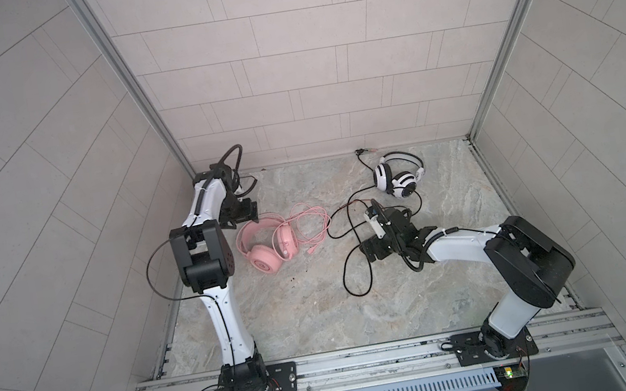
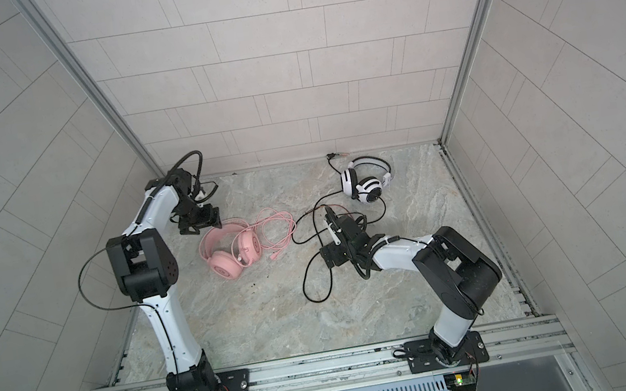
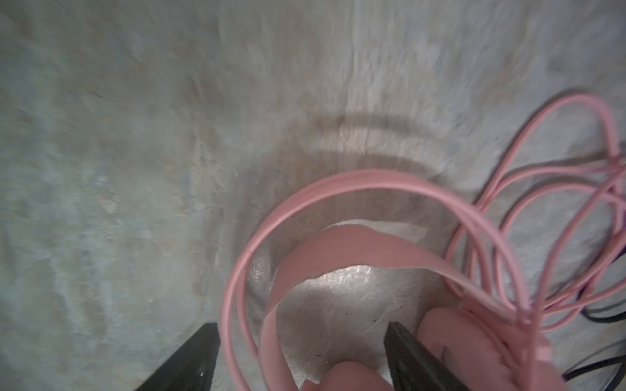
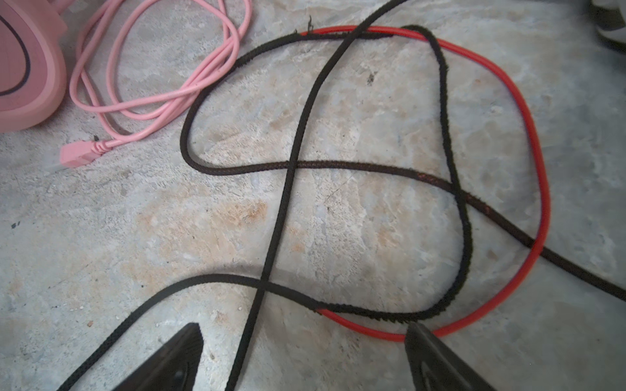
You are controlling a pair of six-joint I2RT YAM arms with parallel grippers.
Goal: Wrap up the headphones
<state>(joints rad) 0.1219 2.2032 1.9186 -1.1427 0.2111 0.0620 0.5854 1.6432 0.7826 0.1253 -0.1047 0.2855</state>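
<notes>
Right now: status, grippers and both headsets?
Left gripper open over pink over-ear headset. Right gripper open above black braided cable, loose, crossing itself. White-and-black striped headset lies apart.

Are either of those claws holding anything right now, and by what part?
Nothing is held. The left gripper is open, its jaws either side of the pink headband; the right gripper is open above the black cable.

place: robot lab cell | evidence: panelled walls (image 1: 303, 59), aluminium base rail (image 1: 369, 360), marble-pattern tabletop (image 1: 320, 309)
</notes>
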